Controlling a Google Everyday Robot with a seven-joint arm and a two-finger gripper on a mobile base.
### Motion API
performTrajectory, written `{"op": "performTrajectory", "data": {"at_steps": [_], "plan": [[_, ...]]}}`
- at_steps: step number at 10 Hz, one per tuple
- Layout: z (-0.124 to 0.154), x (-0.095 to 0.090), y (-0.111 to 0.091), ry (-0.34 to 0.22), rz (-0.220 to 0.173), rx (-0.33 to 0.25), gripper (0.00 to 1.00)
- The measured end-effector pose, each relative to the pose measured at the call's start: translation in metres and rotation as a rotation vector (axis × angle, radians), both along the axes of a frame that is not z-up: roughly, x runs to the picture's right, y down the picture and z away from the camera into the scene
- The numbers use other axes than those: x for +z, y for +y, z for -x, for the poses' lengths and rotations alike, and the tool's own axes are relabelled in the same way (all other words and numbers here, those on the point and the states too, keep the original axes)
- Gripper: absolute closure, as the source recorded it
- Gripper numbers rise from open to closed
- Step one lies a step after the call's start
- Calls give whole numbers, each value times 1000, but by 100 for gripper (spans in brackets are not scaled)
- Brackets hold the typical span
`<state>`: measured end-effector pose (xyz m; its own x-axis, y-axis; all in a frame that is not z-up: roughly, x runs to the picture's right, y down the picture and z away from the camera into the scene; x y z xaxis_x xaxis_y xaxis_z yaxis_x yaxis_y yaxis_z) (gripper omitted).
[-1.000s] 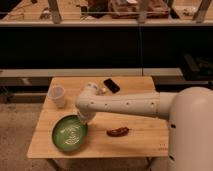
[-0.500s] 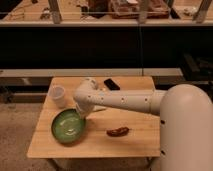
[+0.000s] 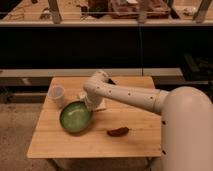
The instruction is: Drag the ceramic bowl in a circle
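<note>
A wide, shallow, shiny green ceramic bowl (image 3: 75, 118) with a darker green rim sits on a pale wooden worktop (image 3: 60, 145). The ceramic bowl is in the left half of the worktop, about midway between the back edge and the front edge. It stands flat with its open side up.

The robot's thick white arm (image 3: 135, 97) comes in from the right, at 3 o'clock, and reaches over the worktop. It bends at a round joint near the back edge and then points down. The pincer (image 3: 93, 104) at its end is low, right at the bowl's rim, at about 2 o'clock on the bowl. It touches the rim there. The pincer is holding the rim, but one cannot tell if it is wide or narrow.

A small white round cup (image 3: 57, 95) stands upright just beside the bowl, at 11 o'clock from it. A small, dark reddish-brown lumpy thing (image 3: 118, 131) lies on the wood at 4 o'clock from the bowl, apart from it and nearer the front edge. A small flat black thing (image 3: 111, 80) peeks out behind the arm near the back edge. A speckled grey floor (image 3: 17, 130) shows to the left of the worktop.
</note>
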<state>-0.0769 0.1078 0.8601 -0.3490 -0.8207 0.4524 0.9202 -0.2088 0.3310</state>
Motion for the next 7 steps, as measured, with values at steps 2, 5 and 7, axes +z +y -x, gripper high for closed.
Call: {"op": "performTrajectory", "data": {"at_steps": [2,5,7], "plan": [[-7,-17,17,-1,6,-15,100],[-19,-53,57,0,17,-28,100],[-41,-64,71,-4,20,-33,100]]}}
